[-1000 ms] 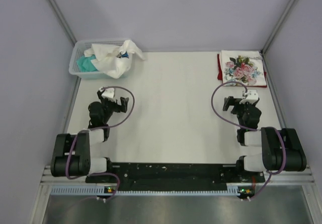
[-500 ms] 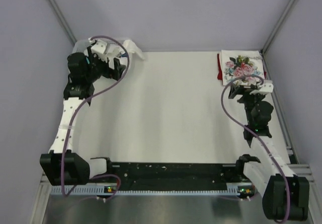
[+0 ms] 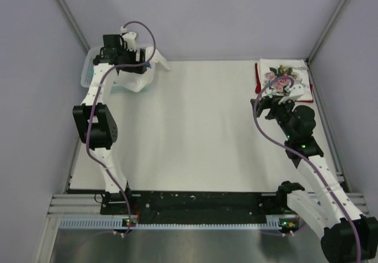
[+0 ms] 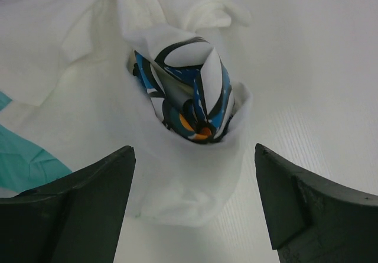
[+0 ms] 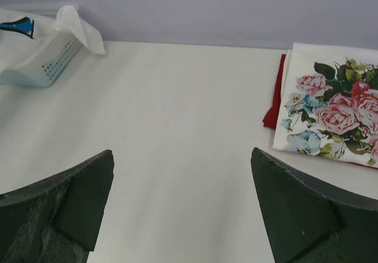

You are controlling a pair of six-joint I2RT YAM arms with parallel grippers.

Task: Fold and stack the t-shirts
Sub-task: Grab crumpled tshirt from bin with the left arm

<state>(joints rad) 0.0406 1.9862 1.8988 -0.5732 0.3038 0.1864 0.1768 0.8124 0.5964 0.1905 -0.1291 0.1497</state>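
hovering over the pale plastic mesh basket (image 3: 87, 77) at the far left corner of the white table (image 3: 195, 133), the left gripper (image 3: 137, 59) points down w/ its jaws spread wide and nothing clenched btwn them. right under it sits the large white t-shirt w/ the blue print (image 3: 133, 81), crumpled in a heap that spills out of the basket's right side onto the table. in the left wrist view the same gripper (image 4: 193, 174) straddles this shirt (image 4: 177, 186): one dark finger (image 4: 77, 210) is on the left, the other on the right, and a bunched knot of blue, black and orange print sits just beyond the gap. whether the fingers touch the cloth can't be told. a teal cloth (image 4: 18, 156) lies beside the white one on the left, partly tucked under it.

the right gripper (image 3: 270, 104) is on the far right side of the table, also released and holding nothing. the right wrist view shows its fingers apart (image 5: 182, 156) over bare table (image 5: 177, 97). ahead of it, at the far right corner, lies the folded rose-print t-shirt (image 5: 331, 109), flat and squared. it rests on top of the folded dark red t-shirt (image 5: 274, 106), whose edge shows along the left side. from the top cam the rose-print one (image 3: 284, 80) covers most of the red one (image 3: 258, 84). that gripper is near the stack's front edge, not touching it. the basket (image 5: 47, 68) & white shirt (image 5: 18, 26) show far off at the wrist view's upper left, well apart from the stack.
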